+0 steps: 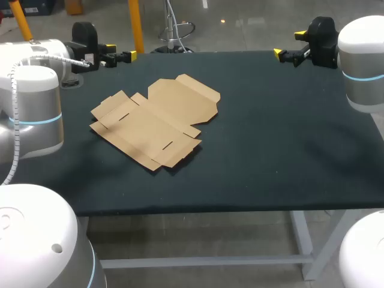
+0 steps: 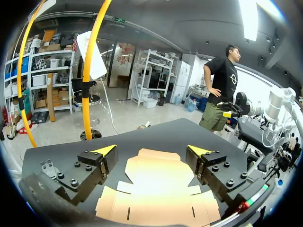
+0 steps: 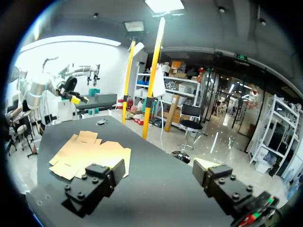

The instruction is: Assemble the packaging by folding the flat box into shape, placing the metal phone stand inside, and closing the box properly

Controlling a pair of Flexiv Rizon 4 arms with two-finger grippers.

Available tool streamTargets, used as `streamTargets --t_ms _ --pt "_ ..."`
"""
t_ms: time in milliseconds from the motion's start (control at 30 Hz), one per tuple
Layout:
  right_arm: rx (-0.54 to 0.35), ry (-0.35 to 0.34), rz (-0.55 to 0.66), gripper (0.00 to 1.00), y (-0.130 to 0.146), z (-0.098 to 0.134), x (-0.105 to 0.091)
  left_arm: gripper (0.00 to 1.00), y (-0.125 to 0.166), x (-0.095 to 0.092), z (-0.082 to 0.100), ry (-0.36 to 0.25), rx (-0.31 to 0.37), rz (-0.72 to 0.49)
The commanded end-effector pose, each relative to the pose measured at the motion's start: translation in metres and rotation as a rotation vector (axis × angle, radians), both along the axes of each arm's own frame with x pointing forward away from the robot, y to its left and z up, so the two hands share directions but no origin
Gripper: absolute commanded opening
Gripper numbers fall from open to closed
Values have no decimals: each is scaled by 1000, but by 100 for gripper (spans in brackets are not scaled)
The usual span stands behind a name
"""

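Head view: left arm comes in at the left side. Its wrist sits at the table's far-left corner, and the left gripper (image 1: 120, 52) lies level, pointing right along the far edge. Yellow-tipped fingers apart, nothing between them. Right arm mirrors it at the far-right corner, with the right gripper (image 1: 288, 43) pointing left, fingers spread and empty. The flat, unfolded brown cardboard box blank (image 1: 155, 120) lies flaps out on the black table top (image 1: 270, 150), left of centre. It's well apart from both grippers and nearer the left one.

Left wrist view: the left gripper (image 2: 152, 151) looks down across the table with its jaws wide open. The cardboard blank (image 2: 158, 191) lies flat on the table below and just ahead, in the gap between the two fingers (image 2: 97, 168). No contact.

Right wrist view: the right gripper (image 3: 158, 166) is also wide open, with only table between the fingers (image 3: 94, 184). The blank (image 3: 83, 153) lies off beyond the one finger, farther along the table and clear of the gripper.
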State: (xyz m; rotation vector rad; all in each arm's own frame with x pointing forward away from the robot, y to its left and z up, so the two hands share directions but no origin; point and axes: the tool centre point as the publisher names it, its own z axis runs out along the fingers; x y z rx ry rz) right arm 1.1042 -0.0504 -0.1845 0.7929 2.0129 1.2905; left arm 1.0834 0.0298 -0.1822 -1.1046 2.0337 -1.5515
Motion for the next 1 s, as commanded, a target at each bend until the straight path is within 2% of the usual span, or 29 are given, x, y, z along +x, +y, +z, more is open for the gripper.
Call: streamTargets --t_ms 33,933,1000 --pt "0 0 0 100 0 0 0 100 0 0 0 0 0 0" --pt "0 0 0 100 0 0 0 100 0 0 0 3 1 -7" --pt "7 23 -4 100 -2 -1 1 100 0 -1 0 17 16 -12"
